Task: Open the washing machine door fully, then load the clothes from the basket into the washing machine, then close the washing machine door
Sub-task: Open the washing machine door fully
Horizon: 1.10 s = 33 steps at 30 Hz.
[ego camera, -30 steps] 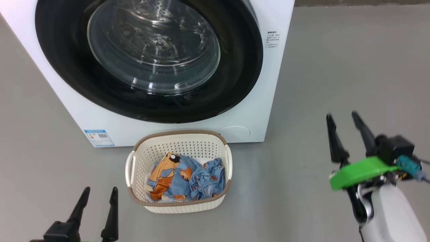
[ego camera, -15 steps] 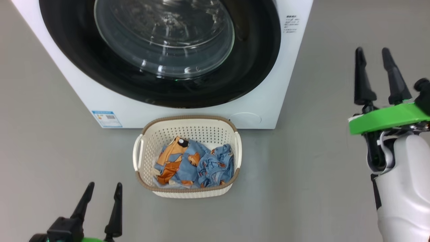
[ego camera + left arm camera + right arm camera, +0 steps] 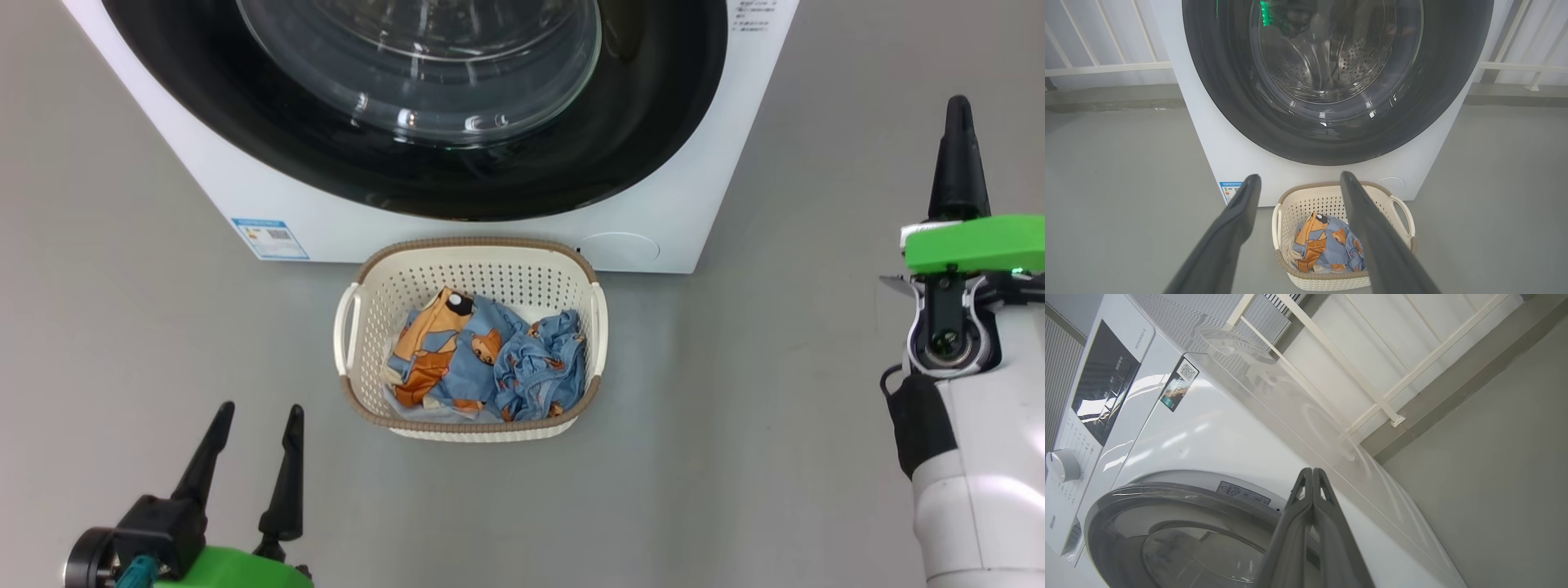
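Note:
The white washing machine [image 3: 245, 192] stands ahead on the grey floor, its black-rimmed round door [image 3: 661, 139] slightly ajar. The same door [image 3: 1229, 102] and its glass bowl face the left wrist view. In front of it sits the cream basket [image 3: 351, 322] holding the light-blue and orange clothes [image 3: 490, 359]. My left gripper [image 3: 257, 416] hovers open well above the floor, left of and nearer than the basket. My right gripper [image 3: 957, 110] is raised to the right of the machine, fingers pressed together with nothing between them; its shut gripper [image 3: 1312, 471] points past the machine's upper front corner [image 3: 1224, 428].
Bare grey floor [image 3: 775, 392] surrounds the basket and machine. A white railing [image 3: 1106, 67] and low kerb run behind the machine. A control panel and dial [image 3: 1061, 465] sit on the machine's front top.
The right gripper has shut from open and moved beside the machine. The head camera has shifted, so machine and basket sit further right and higher in view.

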### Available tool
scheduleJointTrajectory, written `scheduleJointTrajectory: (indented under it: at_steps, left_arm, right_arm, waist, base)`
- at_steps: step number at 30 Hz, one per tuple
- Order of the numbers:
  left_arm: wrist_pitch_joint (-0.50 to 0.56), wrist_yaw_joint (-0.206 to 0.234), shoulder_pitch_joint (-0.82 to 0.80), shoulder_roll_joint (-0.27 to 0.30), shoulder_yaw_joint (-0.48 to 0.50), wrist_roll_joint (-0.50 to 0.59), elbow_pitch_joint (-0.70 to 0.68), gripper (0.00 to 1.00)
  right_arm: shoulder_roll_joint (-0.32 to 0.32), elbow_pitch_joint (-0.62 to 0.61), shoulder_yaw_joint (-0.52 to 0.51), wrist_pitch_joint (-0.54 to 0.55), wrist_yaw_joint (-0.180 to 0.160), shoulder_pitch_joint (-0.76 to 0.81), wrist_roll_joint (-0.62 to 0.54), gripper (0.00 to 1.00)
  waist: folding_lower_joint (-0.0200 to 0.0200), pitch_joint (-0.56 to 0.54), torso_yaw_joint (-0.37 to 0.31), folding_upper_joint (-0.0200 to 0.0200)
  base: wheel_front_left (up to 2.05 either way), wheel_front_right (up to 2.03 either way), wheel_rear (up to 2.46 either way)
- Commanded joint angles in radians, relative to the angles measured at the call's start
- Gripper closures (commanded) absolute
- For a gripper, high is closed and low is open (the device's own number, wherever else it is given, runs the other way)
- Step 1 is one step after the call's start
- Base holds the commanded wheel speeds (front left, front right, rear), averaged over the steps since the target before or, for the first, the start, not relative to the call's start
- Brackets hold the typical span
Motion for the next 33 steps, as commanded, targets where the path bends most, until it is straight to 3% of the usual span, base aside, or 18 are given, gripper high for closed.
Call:
scheduleJointTrajectory:
  at_steps: [1, 9, 16, 33]
  left_arm:
    - [-0.006, -0.002, -0.038, 0.019, 0.029, -0.007, -0.032, 0.00]
    - [-0.006, -0.002, -0.060, 0.016, 0.015, -0.014, -0.035, 0.00]
    - [-0.006, -0.002, -0.079, 0.014, 0.009, -0.016, -0.043, 0.00]
    - [-0.006, -0.002, -0.135, 0.006, -0.020, -0.028, -0.077, 0.00]
  right_arm:
    - [0.013, -0.016, 0.016, 0.017, 0.002, -0.045, 0.042, 1.00]
    - [0.007, 0.048, -0.037, 0.154, 0.002, -0.149, 0.210, 1.00]
    - [0.006, 0.130, -0.090, 0.275, 0.002, -0.262, 0.286, 1.00]
    - [-0.014, 0.353, -0.149, 0.543, 0.002, -0.580, 0.212, 1.00]
  waist:
    - [0.0000, 0.013, 0.005, 0.0000]
    - [0.0000, 0.047, 0.012, 0.0000]
    - [0.0000, 0.068, 0.020, 0.0000]
    - [0.0000, 0.147, 0.068, 0.0000]
  base:
    - [0.00, 0.00, 0.00]
    - [0.00, 0.00, 0.00]
    - [0.00, 0.00, 0.00]
    - [0.00, 0.00, 0.00]
